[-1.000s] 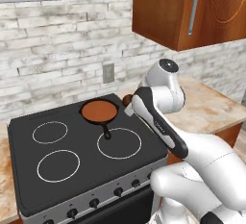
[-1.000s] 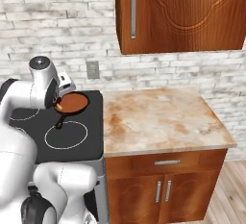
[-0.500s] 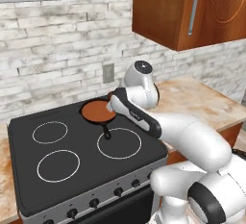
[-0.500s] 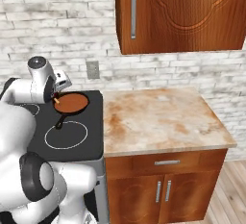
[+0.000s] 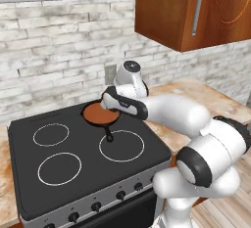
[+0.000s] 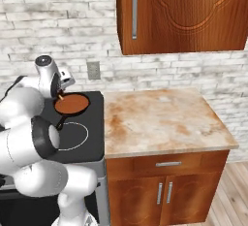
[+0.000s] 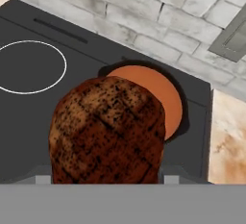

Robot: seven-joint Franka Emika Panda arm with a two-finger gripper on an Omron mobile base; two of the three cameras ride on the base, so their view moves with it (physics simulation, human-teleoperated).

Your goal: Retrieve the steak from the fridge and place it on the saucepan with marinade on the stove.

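The steak (image 7: 106,130), a lumpy brown piece with dark charred speckles, is seen close up in the hand view, held between the fingers of the gripper (image 7: 106,179), whose jaws are spread fairly wide around it. It is carried in the air above the near edge of the saucepan (image 7: 161,98), and part of the pan's reddish-brown marinade is covered by it in that view. The saucepan is set on the far right burner of the stove (image 5: 29,158), its short black handle pointing toward the near side, where the white ring of the near right burner (image 5: 121,145) is drawn. In the left base view the gripper (image 5: 104,105) is placed over the far right edge of the pan (image 5: 100,115). A wall socket (image 6: 93,70) is mounted on the pale brick wall behind the stove. A mottled tan counter (image 6: 164,121) is seen to the right of the stove, with wooden cupboards (image 6: 186,14) hung above it.
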